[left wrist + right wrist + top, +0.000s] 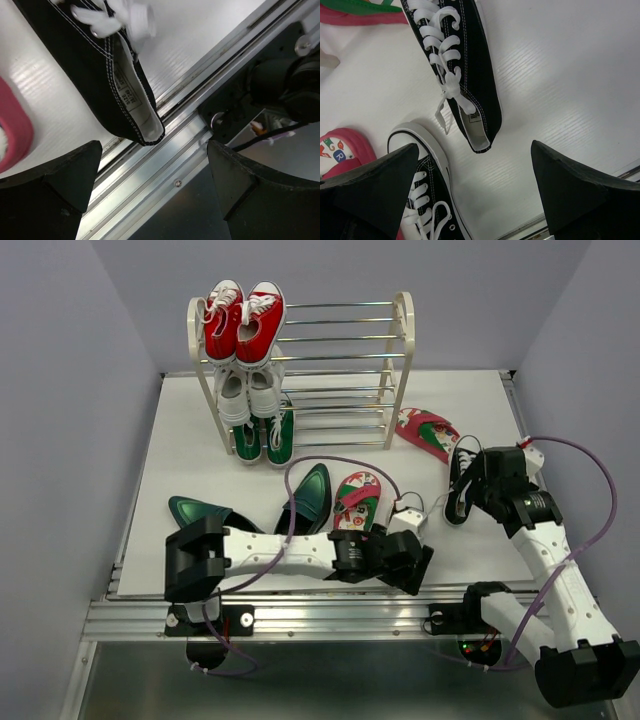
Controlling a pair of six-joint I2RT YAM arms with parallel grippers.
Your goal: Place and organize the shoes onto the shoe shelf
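Note:
The shoe shelf [403, 335] stands at the back of the table. Two glossy dark green loafers [310, 495] lie on the table in front of it. One red flip-flop [358, 500] lies beside them and another [428, 432] lies right of the shelf. One black sneaker [462, 480] [465, 70] lies just in front of my open, empty right gripper [482, 478] [474, 170]. A second black sneaker [427, 195] [100, 60] lies near the front edge. My left gripper [412, 562] [155, 167] is open and empty over the front rail, just past that sneaker's heel.
Red sneakers [243, 320] sit on the shelf's top tier, white sneakers [248, 392] on the tier below, and green lace-up shoes [265, 437] at the bottom left. The right half of each tier is bare rods. The aluminium front rail [165, 165] edges the table.

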